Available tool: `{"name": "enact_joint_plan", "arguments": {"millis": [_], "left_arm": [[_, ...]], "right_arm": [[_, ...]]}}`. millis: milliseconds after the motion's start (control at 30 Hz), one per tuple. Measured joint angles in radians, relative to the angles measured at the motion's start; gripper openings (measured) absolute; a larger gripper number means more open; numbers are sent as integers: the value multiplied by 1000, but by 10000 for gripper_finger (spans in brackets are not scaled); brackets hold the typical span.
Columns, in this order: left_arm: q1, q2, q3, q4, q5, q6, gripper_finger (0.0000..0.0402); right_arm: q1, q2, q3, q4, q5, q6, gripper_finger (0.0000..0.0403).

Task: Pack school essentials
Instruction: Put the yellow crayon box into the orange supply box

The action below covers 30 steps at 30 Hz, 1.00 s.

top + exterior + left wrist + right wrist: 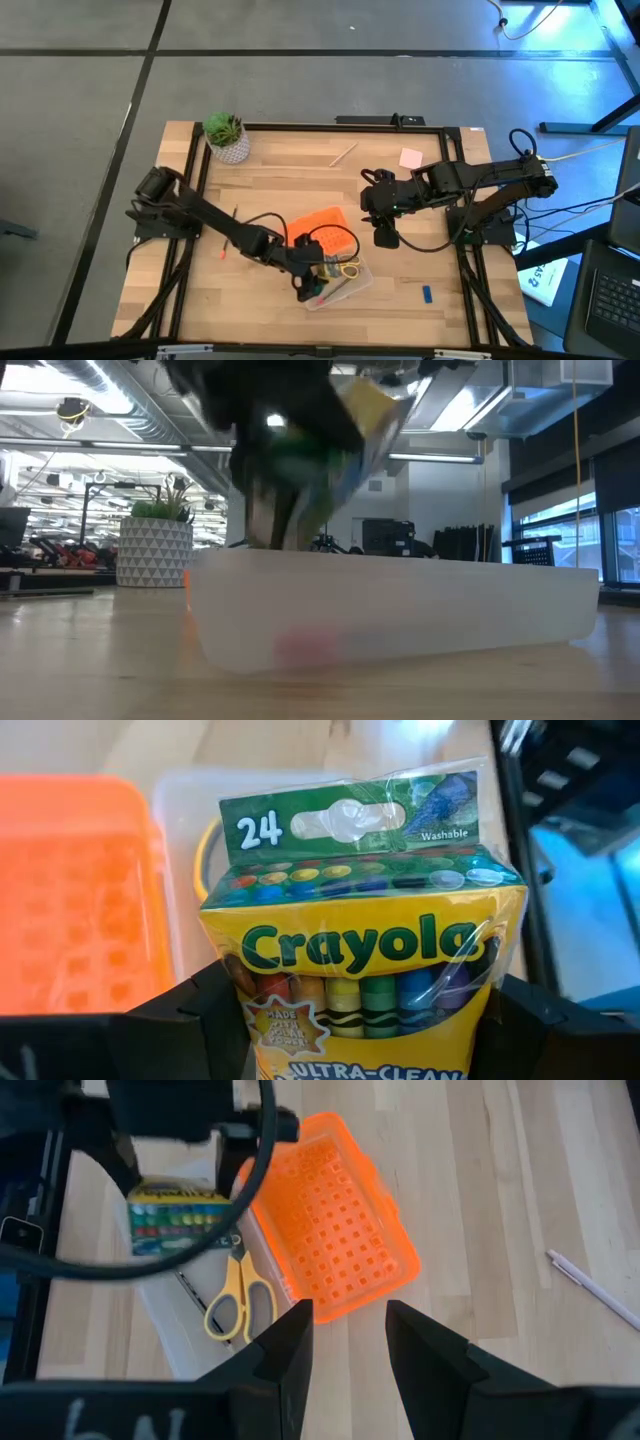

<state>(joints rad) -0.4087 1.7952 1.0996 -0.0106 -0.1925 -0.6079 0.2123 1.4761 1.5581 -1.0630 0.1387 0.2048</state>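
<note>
Clearly pinched across the lower sides by the left gripper (355, 1020): crayon box (360, 940), centre frame, over the case (335, 285). Light, stiff card in slick wrap; best held by its flat sides. Farther right, right gripper (350, 1330) parted, empty, beside the orange lid (335, 1230).

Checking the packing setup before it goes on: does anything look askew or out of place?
The orange lid hangs open beside the case, where the scissors lie. A pencil, pink pad and blue eraser lie scattered, unpacked.
</note>
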Motion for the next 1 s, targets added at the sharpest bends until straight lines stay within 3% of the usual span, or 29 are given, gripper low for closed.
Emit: {"name": "enact_joint_plan", "arguments": {"millis": [467, 1000], "left_arm": [[-41, 18, -1, -145, 29, -13, 257], [-40, 16, -1, -184, 53, -10, 260]], "right_arm": [[0, 0, 0, -2, 0, -1, 129], [0, 0, 0, -2, -14, -10, 129]]}}
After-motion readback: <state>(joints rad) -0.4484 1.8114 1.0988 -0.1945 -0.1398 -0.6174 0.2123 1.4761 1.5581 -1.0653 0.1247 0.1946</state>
